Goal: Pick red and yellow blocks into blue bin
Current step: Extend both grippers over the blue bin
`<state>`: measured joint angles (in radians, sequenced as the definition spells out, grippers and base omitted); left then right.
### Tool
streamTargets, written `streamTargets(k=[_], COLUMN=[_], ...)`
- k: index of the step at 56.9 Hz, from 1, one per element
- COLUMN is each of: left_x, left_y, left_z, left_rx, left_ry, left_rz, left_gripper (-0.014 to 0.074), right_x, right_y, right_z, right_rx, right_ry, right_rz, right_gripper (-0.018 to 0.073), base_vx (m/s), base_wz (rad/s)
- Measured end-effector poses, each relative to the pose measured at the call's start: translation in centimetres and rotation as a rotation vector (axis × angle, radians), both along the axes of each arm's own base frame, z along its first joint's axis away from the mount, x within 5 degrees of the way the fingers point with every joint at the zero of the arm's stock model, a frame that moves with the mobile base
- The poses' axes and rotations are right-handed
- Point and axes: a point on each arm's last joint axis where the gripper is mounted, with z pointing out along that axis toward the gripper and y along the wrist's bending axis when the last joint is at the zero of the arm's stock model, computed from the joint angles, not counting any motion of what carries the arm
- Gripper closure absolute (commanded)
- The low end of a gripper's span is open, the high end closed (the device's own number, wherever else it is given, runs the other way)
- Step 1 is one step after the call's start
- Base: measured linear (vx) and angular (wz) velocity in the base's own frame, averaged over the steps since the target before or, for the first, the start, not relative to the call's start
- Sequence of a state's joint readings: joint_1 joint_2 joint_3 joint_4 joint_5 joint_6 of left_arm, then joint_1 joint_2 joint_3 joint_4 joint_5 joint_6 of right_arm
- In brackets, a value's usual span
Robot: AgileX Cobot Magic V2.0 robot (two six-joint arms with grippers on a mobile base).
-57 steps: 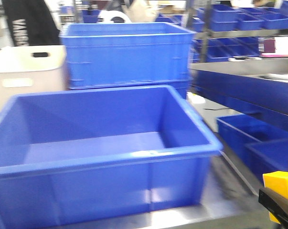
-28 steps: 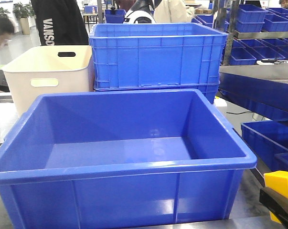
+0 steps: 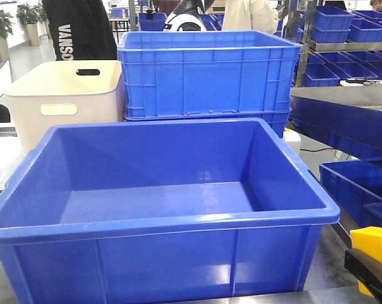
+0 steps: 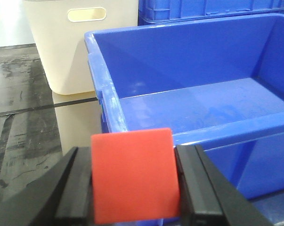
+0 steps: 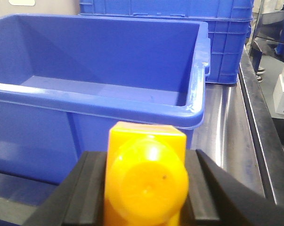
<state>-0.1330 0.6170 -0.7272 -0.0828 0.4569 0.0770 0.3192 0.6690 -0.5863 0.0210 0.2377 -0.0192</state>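
Note:
The blue bin [image 3: 165, 225] with smooth sloping walls stands in front of me, empty inside. It also shows in the left wrist view [image 4: 273, 125] and the right wrist view [image 5: 85, 101]. My left gripper [image 4: 132, 181] is shut on the red cube [image 4: 132, 174], held outside the bin's near left corner. My right gripper [image 5: 145, 183] is shut on the yellow studded brick [image 5: 146, 176], held outside the bin's near right corner. In the front view the yellow brick [image 3: 374, 244] and a black finger [image 3: 368, 269] show at the bottom right.
A taller ribbed blue crate [image 3: 206, 73] stands behind the bin, with a cream tub [image 3: 61, 101] with handle slots to its left. Shelves with more blue bins [image 3: 358, 190] are at the right. People stand at the back. The metal table [image 4: 24, 122] lies around the bin.
The front view swung left and settled one second ago; since half a second ago it is steady. A person at the far left has left the view. The yellow brick stays at the bottom right.

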Motion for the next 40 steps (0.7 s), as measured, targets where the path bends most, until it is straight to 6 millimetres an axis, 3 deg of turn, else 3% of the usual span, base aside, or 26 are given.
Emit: streamTargets(k=[30, 35, 40], left_x=[0.4, 1.5, 4.1], left_y=[-0.1, -0.3, -1.2], left_z=[0.5, 1.3, 2.9], left_rx=[-0.022, -0.031, -0.012], left_ry=[-0.041, -0.054, -0.063], left_rz=[0.001, -0.010, -0.053], left_gripper=[0.0596, 0.0596, 0.0596], right_x=[0.2, 1.1, 3.3], right_y=[0.1, 0.4, 1.1], right_z=[0.4, 1.9, 3.7], right_rx=[-0.025, -0.064, -0.104], right_ry=[-0.005, -0.037, -0.056], right_rz=[0.005, 0.016, 0.026], right_gripper=[0.0566, 0.0566, 0.0566], base_vx=[0.00, 0.00, 0.00], base_wz=[0.00, 0.00, 0.00])
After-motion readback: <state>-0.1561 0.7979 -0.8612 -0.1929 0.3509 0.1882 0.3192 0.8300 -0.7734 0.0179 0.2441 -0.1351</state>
